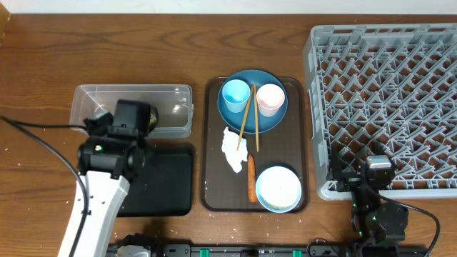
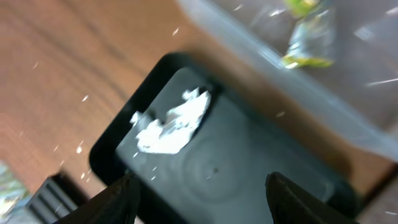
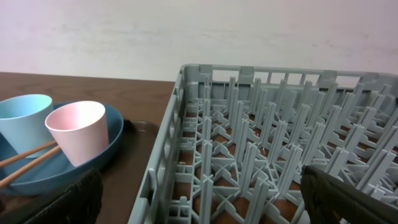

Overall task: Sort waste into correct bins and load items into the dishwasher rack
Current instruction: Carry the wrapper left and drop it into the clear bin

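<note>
Below, crumpled white paper (image 2: 171,121) in black tray (image 2: 261,155) (shallow, rectangular), left hand (image 2: 202,199) spread, right hand (image 3: 205,205) spread.

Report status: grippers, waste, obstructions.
Left gripper open, empty, over black tray. Right gripper open, empty, at rack edge. One paper scrap in black tray; another scrap and carrot on brown tray. Chopsticks end beside that scrap.
</note>
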Available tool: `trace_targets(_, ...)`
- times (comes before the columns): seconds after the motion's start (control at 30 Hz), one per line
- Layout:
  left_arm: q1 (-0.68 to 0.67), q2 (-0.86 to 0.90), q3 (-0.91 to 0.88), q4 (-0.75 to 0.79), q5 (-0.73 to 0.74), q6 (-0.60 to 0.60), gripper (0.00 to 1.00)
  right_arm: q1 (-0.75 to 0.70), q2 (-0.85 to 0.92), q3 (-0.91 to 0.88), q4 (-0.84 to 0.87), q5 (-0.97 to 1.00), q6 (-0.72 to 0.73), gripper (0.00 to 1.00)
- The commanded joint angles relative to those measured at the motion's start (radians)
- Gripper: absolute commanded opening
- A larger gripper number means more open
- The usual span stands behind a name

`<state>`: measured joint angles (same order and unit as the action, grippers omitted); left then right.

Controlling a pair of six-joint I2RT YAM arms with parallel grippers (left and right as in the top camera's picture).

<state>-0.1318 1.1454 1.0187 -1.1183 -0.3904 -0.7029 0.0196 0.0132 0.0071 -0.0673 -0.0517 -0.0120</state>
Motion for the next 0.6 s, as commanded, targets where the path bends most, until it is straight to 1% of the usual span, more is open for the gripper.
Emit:
trace_targets(0.0, 0.021, 0.01, -0.096, 0.003, -0.06, -0.102, 0.67, -0.003, 0.0, -0.002, -0.003, -0.001, -0.004, 0.99)
trace_targets(0.07, 0.046, 0.01, -0.14, 0.027, -0.064, -0.126, 0.68, -0.003, 0.0, -0.002, -0.003, -0.001, -0.004, 0.99)
trace_targets(0.23, 0.142, 0.01, -0.219, 0.106, -0.062, -0.124, 0.67, -0.003, 0.0, -0.002, -0.003, -0.001, -0.004, 0.99)
trace_targets(0.27, 0.161, 0.01, -0.224, 0.112, -0.053, -0.11, 0.67, -0.003, 0.0, -0.002, -0.004, -0.001, -0.004, 0.99)
trace_targets(0.43, 0.274, 0.01, -0.227, 0.164, 0.076, 0.05, 0.67, -0.003, 0.0, -0.002, -0.003, -0.001, -0.004, 0.99)
trace_targets(0.57, 0.347, 0.011, -0.24, 0.192, 0.172, 0.116, 0.68, -0.003, 0.0, -0.002, -0.003, -0.001, -0.004, 0.99)
